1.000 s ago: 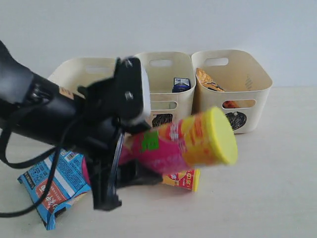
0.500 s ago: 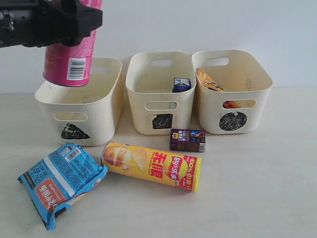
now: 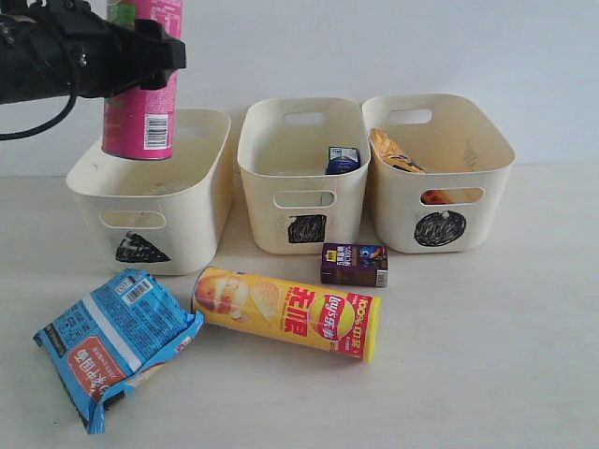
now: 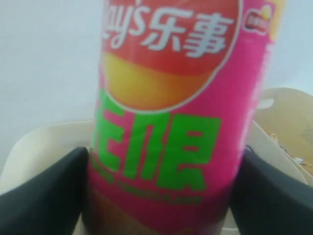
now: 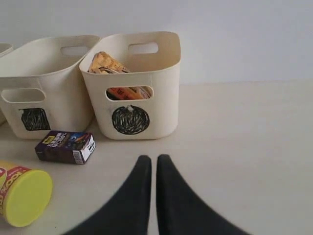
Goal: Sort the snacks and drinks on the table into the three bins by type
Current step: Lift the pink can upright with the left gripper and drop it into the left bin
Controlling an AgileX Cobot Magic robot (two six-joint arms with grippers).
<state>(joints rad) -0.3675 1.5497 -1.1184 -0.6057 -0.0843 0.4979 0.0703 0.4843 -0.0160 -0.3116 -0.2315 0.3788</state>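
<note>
Left gripper [image 4: 161,196] pinched tall pink chip tube [image 3: 140,117] over cream triangle-marked plastic bin [image 3: 192,192]; high release risked bounce-out. Right gripper [image 5: 150,160] pressed together, empty.

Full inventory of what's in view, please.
bins: 3, cream, back row: triangle bin, square bin, circle bin
pink tube: 1, pink, upright above triangle bin
yellow tube: 1, yellow, lying on table in front of bins
packet: 1, blue, on table beside yellow tube
brown carton: 1, dark brown, on table
blue-topped carton: 1, in square bin
bag: 1, orange, in circle bin
table: 1, beige
left tool: 1, black, gripping pink tube
right tool: 1, black, shut, empty, above table
</note>
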